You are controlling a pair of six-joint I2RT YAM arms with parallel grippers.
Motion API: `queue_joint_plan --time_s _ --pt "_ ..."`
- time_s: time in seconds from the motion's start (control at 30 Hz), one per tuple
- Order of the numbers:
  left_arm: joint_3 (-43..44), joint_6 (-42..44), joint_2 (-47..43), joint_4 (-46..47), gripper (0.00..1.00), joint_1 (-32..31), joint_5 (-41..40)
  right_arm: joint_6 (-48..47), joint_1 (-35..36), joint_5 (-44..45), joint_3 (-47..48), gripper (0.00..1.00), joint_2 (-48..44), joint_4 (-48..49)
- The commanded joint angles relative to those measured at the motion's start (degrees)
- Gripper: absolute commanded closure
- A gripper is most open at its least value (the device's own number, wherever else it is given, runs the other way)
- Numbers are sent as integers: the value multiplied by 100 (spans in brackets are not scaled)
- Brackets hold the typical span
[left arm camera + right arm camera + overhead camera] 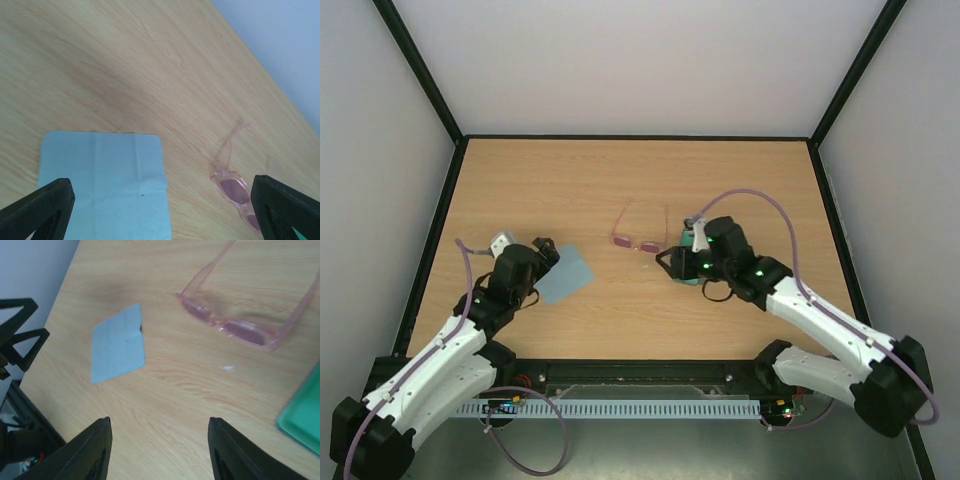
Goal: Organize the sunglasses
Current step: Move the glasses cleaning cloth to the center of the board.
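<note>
The sunglasses [638, 236] lie on the wooden table near its middle, temple arms unfolded and pointing away from me, pink frame with purple lenses. They also show in the left wrist view [232, 189] and the right wrist view [240, 330]. My left gripper [551, 254] is open and empty, just above the far edge of the light-blue cloth [566, 273]; in its own view [160, 200] the sunglasses lie off to its right. My right gripper [668, 265] is open and empty, right of and nearer than the sunglasses, over bare wood [160, 440].
The cloth lies flat left of the sunglasses [102, 185] [118, 342]. A teal case [690, 281] sits mostly hidden under my right wrist; one corner shows in the right wrist view [302, 415]. Black frame rails [430, 230] edge the table.
</note>
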Motion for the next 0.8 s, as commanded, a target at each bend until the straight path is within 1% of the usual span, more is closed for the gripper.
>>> queue_joint_plan --time_s 0.0,0.1,0.23,0.3,0.43,0.5,0.77 --pt "215 -731 -87 -810 1 78 -683 7 851 460 538 49 787 171" --pt "249 -831 -130 -926 0 88 -732 -53 1504 697 827 54 1538 343" --pt "260 -854 -246 -942 0 88 -688 -68 2034 1095 1150 71 2767 698" --pt "260 -854 -343 -959 1 88 -686 -137 2245 1280 1451 76 3373 737" --pt "293 -782 -564 -1015 1 97 -631 -254 2594 1676 2225 76 4432 741" --pt "334 -747 -690 -1095 1 97 -620 -290 2644 1746 2523 72 4794 766" --pt "547 -505 -1246 -1442 1 97 -674 -487 2655 1971 3478 73 5707 772"
